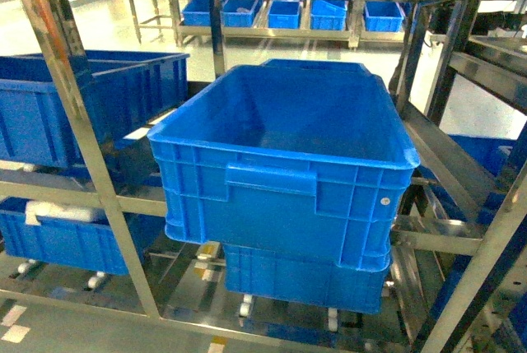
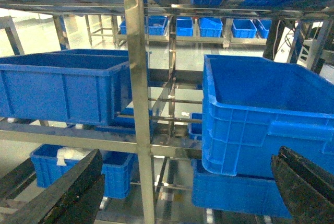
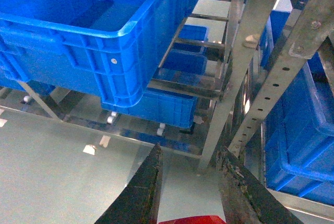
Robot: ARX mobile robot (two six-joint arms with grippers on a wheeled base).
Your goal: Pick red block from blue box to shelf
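I see bright overhead light, floor blown out white at 11 o'clock in head view; glare streaks on the shelf [image 1: 62,81] posts; blue box [image 1: 284,164] interior evenly lit, soft shadow beneath; all views slightly soft, wrist-view fingers at 6 o'clock blurred dark

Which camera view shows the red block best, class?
The right wrist view: the red block shows as a red sliver at the bottom edge, between the right end effector's fingers. The head view and the left wrist view show no red block, only blue boxes and the shelf.
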